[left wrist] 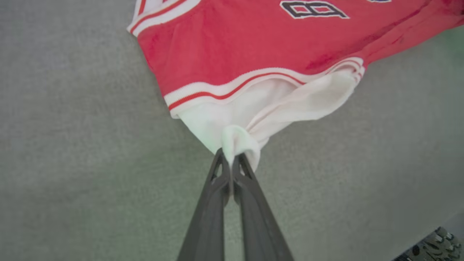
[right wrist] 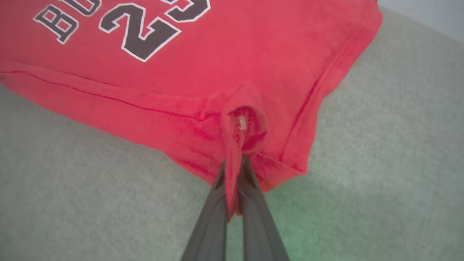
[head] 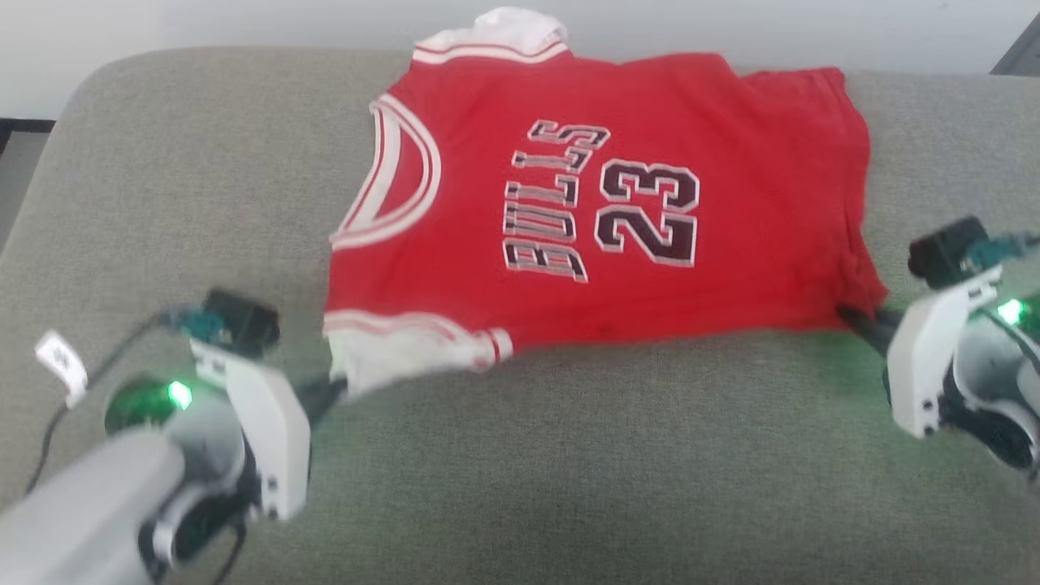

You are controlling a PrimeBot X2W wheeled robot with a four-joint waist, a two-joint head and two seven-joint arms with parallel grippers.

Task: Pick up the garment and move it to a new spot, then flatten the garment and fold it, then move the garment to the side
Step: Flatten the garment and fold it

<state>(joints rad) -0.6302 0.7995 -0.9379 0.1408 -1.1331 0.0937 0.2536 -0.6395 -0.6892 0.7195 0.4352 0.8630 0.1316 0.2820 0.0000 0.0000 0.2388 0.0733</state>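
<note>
Jaws closed tight on garment (head: pixel 756 244), left gripper (left wrist: pixel 230 158) at white sleeve (left wrist: pixel 253 108), right gripper (right wrist: pixel 233 164) at hem corner (right wrist: pixel 282 159); pull apart evenly, low over the cushion (head: pixel 569 463) (maybe sofa).

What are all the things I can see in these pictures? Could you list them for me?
garment: one, red with white sleeves and dark lettering, spread chest-up on the cushion.
cushion: one, grey-green, beneath the garment.
wall: one, pale, behind the cushion.
tag: one, white, beside the left arm.
left end effector: one, dark fingers, shut on the garment's white sleeve.
right end effector: one, dark fingers, shut on a red corner of the garment's hem.
</note>
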